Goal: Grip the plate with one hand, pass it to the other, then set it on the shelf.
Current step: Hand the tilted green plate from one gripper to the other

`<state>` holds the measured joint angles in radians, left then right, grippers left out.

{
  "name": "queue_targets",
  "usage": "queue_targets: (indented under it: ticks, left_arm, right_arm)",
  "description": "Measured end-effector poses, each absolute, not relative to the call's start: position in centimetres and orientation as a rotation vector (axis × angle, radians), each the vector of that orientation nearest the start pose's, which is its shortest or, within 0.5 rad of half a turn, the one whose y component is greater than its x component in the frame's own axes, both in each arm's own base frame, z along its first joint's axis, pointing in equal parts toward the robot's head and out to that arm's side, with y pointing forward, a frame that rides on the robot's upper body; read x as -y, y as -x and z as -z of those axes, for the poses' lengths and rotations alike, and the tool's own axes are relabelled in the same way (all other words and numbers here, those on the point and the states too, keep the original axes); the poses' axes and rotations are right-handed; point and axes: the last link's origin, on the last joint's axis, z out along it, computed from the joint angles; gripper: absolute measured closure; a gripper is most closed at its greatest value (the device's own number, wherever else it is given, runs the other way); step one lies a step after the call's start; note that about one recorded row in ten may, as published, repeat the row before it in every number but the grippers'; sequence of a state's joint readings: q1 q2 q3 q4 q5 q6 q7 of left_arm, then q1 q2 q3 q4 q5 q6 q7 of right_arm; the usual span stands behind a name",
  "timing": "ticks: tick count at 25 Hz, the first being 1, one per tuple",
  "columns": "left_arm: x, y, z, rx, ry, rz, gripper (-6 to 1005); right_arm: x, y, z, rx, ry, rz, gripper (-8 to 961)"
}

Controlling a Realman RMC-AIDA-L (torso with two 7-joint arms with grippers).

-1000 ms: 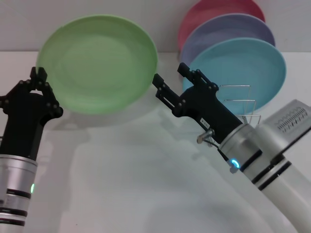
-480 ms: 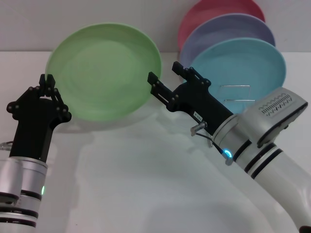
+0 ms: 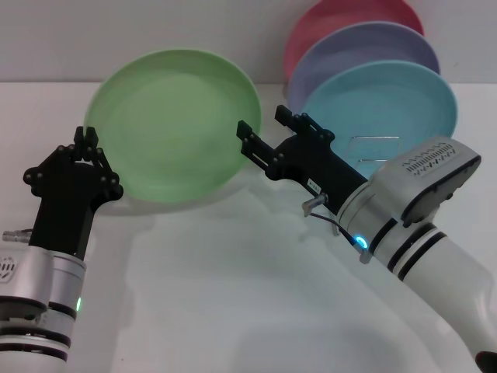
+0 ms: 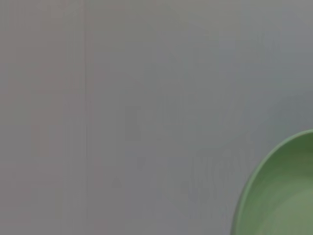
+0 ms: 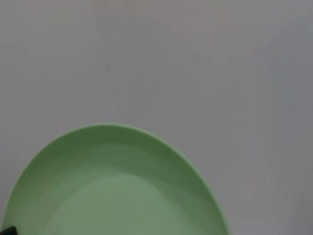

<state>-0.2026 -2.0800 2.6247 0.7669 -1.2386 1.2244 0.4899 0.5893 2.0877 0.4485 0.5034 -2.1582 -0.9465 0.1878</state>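
The light green plate (image 3: 175,124) is held tilted up above the table, its face toward me. My left gripper (image 3: 84,140) is shut on its lower left rim. From the right, my right gripper (image 3: 264,132) stands open, with one finger on each side of the plate's right rim; I cannot tell whether they touch it. The plate also fills a corner of the left wrist view (image 4: 281,196) and the lower part of the right wrist view (image 5: 117,191). Behind my right arm, part of the wire shelf (image 3: 379,148) shows.
Three plates stand upright in the shelf at the back right: a turquoise plate (image 3: 388,101), a lavender plate (image 3: 365,47) and a pink plate (image 3: 342,15). White table (image 3: 217,295) spreads below both arms.
The left arm has carried the green plate right and slightly down. The right gripper has moved left, up to the plate's right rim.
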Motion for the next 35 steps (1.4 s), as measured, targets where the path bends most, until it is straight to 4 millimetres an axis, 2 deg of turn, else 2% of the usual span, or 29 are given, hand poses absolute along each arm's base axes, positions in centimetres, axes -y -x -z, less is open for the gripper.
queue_targets:
  ticks: [13,20,29,35]
  left_arm:
    - [-26.8,25.0,7.0,0.462,1.533,0.681,967]
    - [-26.4,24.3,7.1,0.418,1.532,0.641,967]
    - [-26.3,24.6,7.0,0.440,1.512,0.633,966]
    - [-26.0,24.6,7.0,0.431,1.512,0.629,966]
  right_arm:
    - [-34.1,-19.8,11.9,-0.627,2.069,-0.926,289]
    - [-34.3,-19.7,12.1,-0.632,2.081,-0.909,305]
    - [-34.4,-19.6,12.5,-0.644,2.100,-0.881,326]
    - [-34.5,-19.6,12.6,-0.644,2.102,-0.878,454]
